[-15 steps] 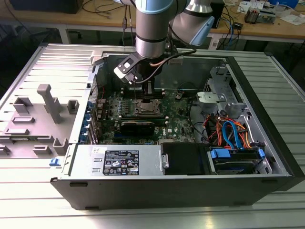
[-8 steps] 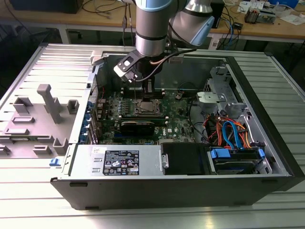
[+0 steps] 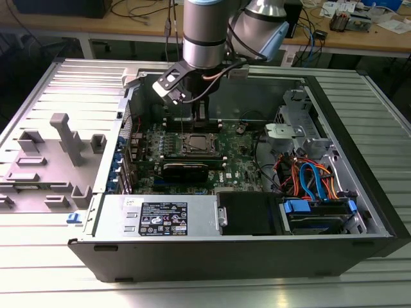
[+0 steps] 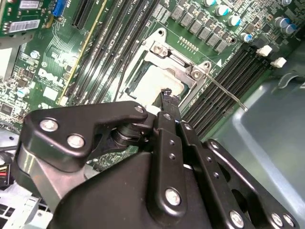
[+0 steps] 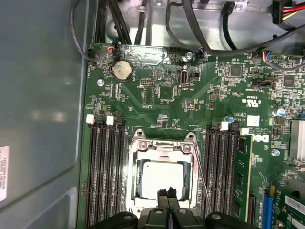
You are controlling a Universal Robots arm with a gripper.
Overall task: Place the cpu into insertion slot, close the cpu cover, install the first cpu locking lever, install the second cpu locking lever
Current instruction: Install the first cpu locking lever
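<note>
Starting at the bench [image 3: 38, 282] edge on the exterior view's left: one cluster of grey plastic fixtures [image 3: 64, 138], well apart from the work. Next along, one open computer case [image 3: 225, 256], lying on its side from the bench's middle toward the edge on the exterior view's right. Inside it, one green motherboard [image 3: 241, 168] with one insertion slot [image 3: 196, 145] near the board's middle.

Reaching down into the case from above: one pincer [image 3: 200, 119], fingertips [image 5: 164, 194] pressed together, nothing clamped between them. Tips poised at the near rim of the slot, right at the edge of the one cpu [image 5: 162, 177]; contact impossible to tell.

Seated in the slot, silver top up: that cpu, framed by one cpu cover [image 5: 162, 149] lying flat around it.

Counted in the first wrist view: four white slot clips [image 5: 89, 119], two on either side of the slot, and one coin battery [image 5: 121, 70] toward the board's far edge. Beside the cover, one thin lever rod [image 4: 228, 93], angled out over the black memory slots in the second wrist view.

Farthest toward the exterior view's right, inside the case: a tangle of orange and blue cables [image 3: 308, 179].
</note>
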